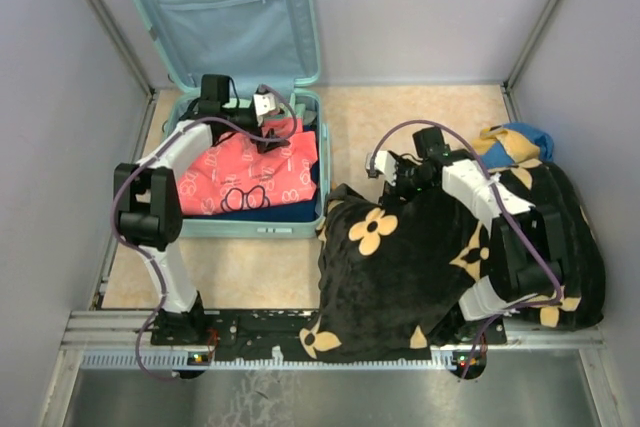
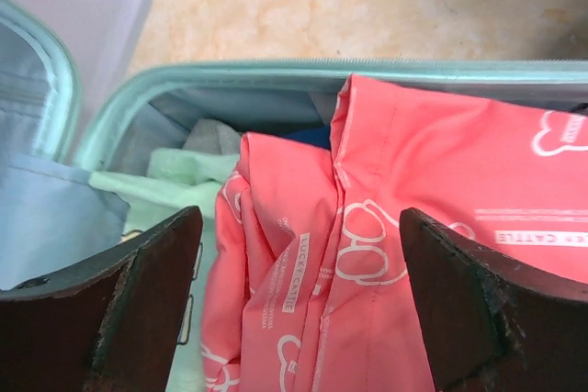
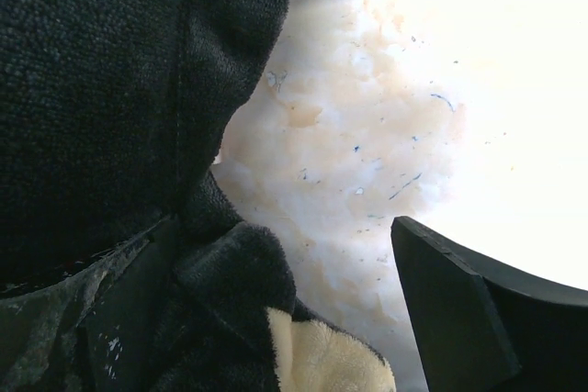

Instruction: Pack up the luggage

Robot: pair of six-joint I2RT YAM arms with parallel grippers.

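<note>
luggage [image 1: 215, 17] open | left end effector [image 2: 299, 218] above its interior, jaws apart

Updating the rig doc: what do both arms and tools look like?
Left arm and right arm: white links, black joint housings, a greyish-purple cable looped along each. Left tool has dark, flat, worn-edged fingers; the right tool fingers are plain black. No markings legible.

The luggage [image 1: 190, 230] lies open at the table's [image 1: 420, 112] far left, lid [image 1: 215, 7] raised behind; a folded garment [image 1: 245, 172] lies inside; the blanket [image 1: 400, 267] lies to its right; a cloth bundle [image 1: 515, 142] sits behind the blanket.
</note>
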